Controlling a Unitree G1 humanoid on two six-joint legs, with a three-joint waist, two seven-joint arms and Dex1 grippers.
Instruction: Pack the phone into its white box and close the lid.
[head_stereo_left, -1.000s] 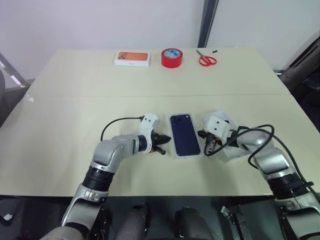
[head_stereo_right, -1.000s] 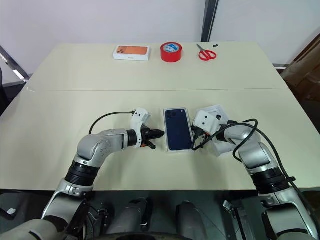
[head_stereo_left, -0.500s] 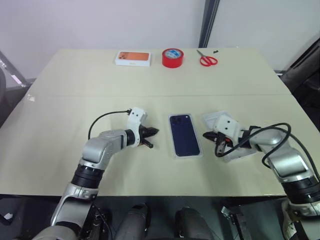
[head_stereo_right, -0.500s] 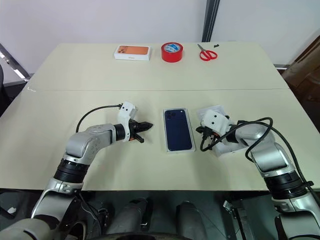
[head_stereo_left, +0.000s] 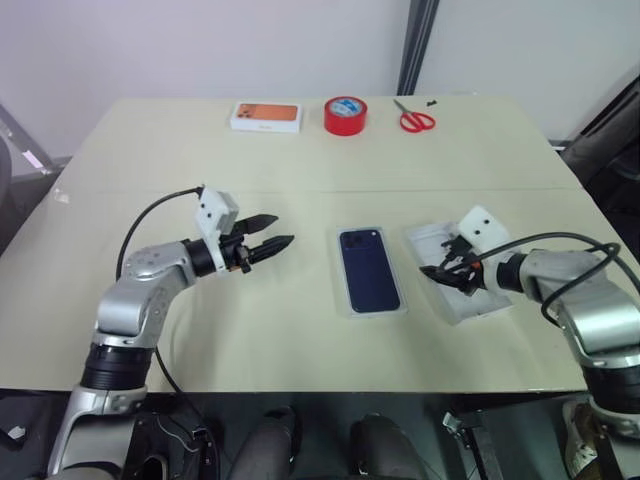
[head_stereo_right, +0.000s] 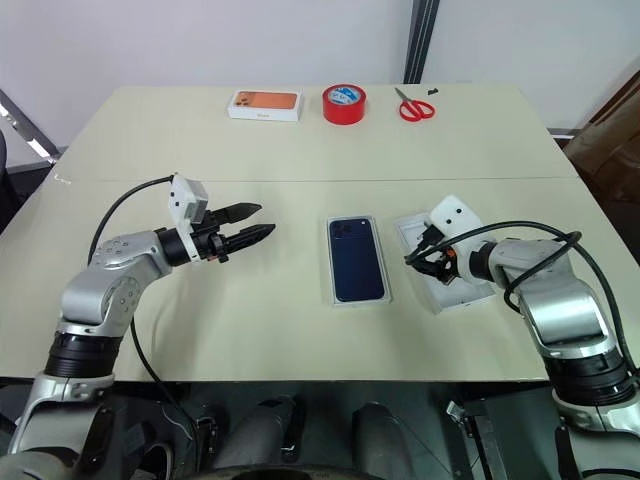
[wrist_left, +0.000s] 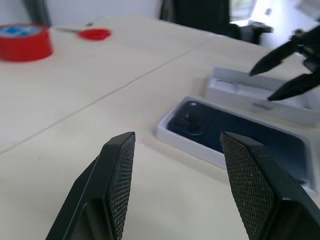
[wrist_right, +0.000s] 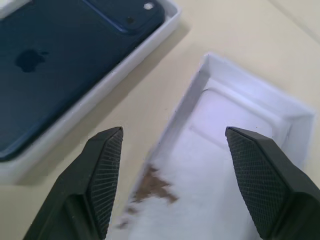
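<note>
The dark navy phone (head_stereo_left: 369, 270) lies back up, camera cluster at the far end, inside the shallow white box (head_stereo_left: 348, 302) at the table's middle. To its right the lid (head_stereo_left: 488, 300) lies open side up and skewed. Its inside is white, with an oval-recessed sheet (wrist_right: 225, 115) in it, and its outer face is hidden. My right gripper (head_stereo_left: 437, 265) hangs open and tilted down over the lid's edge nearest the phone, holding nothing. My left gripper (head_stereo_left: 282, 230) is open and empty. It points level toward the phone from well to its left, above the table.
Along the far edge stand a white box printed with an orange phone (head_stereo_left: 266, 116), a red tape roll (head_stereo_left: 345, 115) and red scissors (head_stereo_left: 413, 120). A seam (head_stereo_left: 150, 191) crosses the beige table. Black cables trail from both wrists.
Both grippers were shut close beside the phone's box. The left has swung away to the left and up and opened. The right has drawn back over the lid, tilted down and opened.
</note>
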